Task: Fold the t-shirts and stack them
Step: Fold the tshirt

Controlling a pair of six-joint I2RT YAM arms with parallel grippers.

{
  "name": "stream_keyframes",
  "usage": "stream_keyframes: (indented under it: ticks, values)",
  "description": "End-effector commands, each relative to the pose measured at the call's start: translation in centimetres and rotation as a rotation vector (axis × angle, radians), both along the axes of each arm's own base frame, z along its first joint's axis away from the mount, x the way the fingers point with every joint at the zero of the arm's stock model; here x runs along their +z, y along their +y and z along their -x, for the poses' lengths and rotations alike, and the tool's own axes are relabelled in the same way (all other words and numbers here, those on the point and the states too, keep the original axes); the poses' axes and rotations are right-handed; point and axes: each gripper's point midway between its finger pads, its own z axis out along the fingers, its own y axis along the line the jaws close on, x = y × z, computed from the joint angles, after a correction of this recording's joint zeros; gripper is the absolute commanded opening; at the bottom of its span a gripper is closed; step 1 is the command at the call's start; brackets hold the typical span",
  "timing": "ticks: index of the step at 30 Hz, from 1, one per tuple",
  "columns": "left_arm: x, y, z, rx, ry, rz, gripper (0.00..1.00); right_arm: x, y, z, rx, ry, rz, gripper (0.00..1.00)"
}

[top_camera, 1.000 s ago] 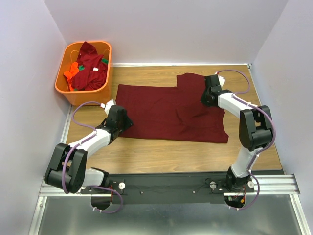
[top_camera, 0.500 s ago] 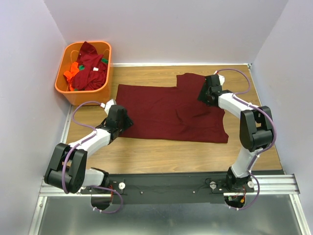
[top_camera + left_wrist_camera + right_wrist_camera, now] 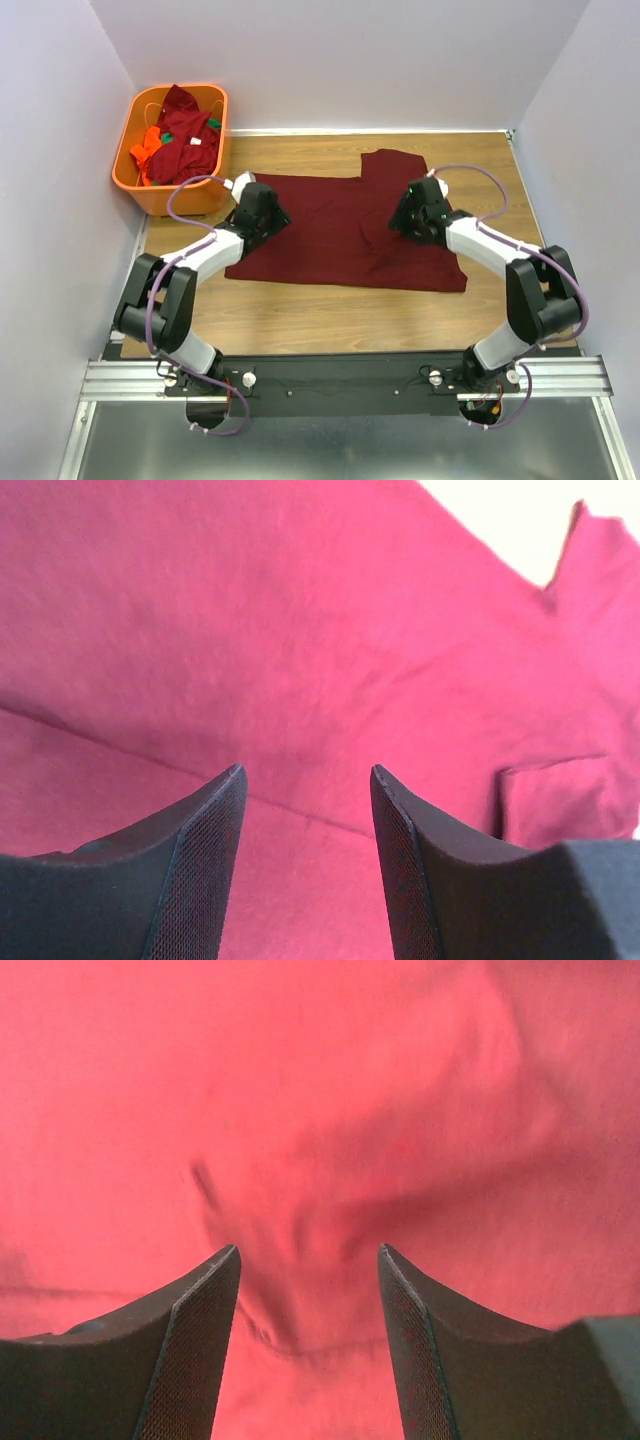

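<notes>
A dark maroon t-shirt [image 3: 340,235] lies spread flat across the middle of the table, one sleeve [image 3: 385,165] pointing to the back. My left gripper [image 3: 278,214] hovers open over its back left part; in the left wrist view the left gripper [image 3: 308,780] has only smooth cloth [image 3: 300,630] and a fold line below its jaws. My right gripper [image 3: 402,220] stands open over the shirt's right part. The right wrist view shows the right gripper [image 3: 308,1255] above wrinkled cloth [image 3: 300,1200], with nothing held. More t-shirts [image 3: 182,135], maroon, orange and green, are heaped in the basket.
The orange plastic basket [image 3: 155,198] stands at the back left corner, close to my left arm's cable. Purple walls close the table in at the left, back and right. Bare wood [image 3: 350,315] runs along the near edge in front of the shirt.
My left arm has swung from the shirt's near left corner up to its back left part. My right gripper has opened and moved from the right sleeve area inward over the shirt.
</notes>
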Motion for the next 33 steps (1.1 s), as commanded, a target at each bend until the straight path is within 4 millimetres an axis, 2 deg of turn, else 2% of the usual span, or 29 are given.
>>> stream_keyframes:
  ticks: [1, 3, 4, 5, 6, 7, 9, 13, 15, 21, 26, 30, 33]
  values:
    - [-3.3, -1.7, 1.7, -0.020, 0.091, -0.003, 0.61, -2.1, -1.0, 3.5, -0.089, 0.073, -0.054, 0.65]
    - [-4.2, -2.0, 2.6, -0.009, 0.113, 0.007, 0.60, -2.5, -1.4, 4.7, -0.114, 0.086, -0.070, 0.68]
    - [-5.3, -2.1, 3.7, -0.015, 0.140, 0.003, 0.60, -3.9, -1.9, 6.1, -0.126, 0.121, -0.062, 0.69]
    - [-5.7, -2.1, 4.2, -0.001, 0.150, 0.009, 0.60, -3.9, -1.9, 6.4, -0.146, 0.120, -0.077, 0.71]
    - [-6.0, -2.0, 4.6, 0.006, 0.158, 0.010, 0.61, -5.1, -2.4, 7.5, -0.161, 0.151, -0.068, 0.75]
    - [-6.9, -1.9, 5.8, 0.006, 0.180, 0.003, 0.61, -5.5, -2.6, 7.9, -0.175, 0.162, -0.070, 0.76]
    - [-7.6, -1.6, 6.6, 0.033, 0.199, 0.006, 0.61, -6.3, -2.8, 8.7, -0.190, 0.188, -0.068, 0.77]
    - [-9.4, -1.2, 8.9, 0.058, 0.247, 0.009, 0.61, -7.6, -3.2, 10.2, -0.233, 0.231, -0.087, 0.93]
    - [-9.5, -1.4, 9.7, 0.057, 0.249, 0.015, 0.61, -8.3, -3.8, 11.2, -0.269, 0.249, -0.092, 1.00]
    - [-9.4, -1.3, 12.6, 0.073, 0.243, 0.058, 0.61, -7.7, -5.0, 13.2, -0.302, 0.235, -0.126, 1.00]
    - [-9.5, -1.9, 15.6, 0.065, 0.248, 0.103, 0.61, -7.6, -5.9, 15.6, -0.330, 0.272, -0.135, 1.00]
    - [-9.3, -2.2, 17.6, 0.044, 0.245, 0.136, 0.61, -7.0, -5.9, 17.1, -0.329, 0.288, -0.165, 1.00]
    - [-7.5, -2.2, 16.9, 0.052, 0.189, 0.148, 0.61, -5.4, -5.4, 17.1, -0.313, 0.268, -0.198, 1.00]
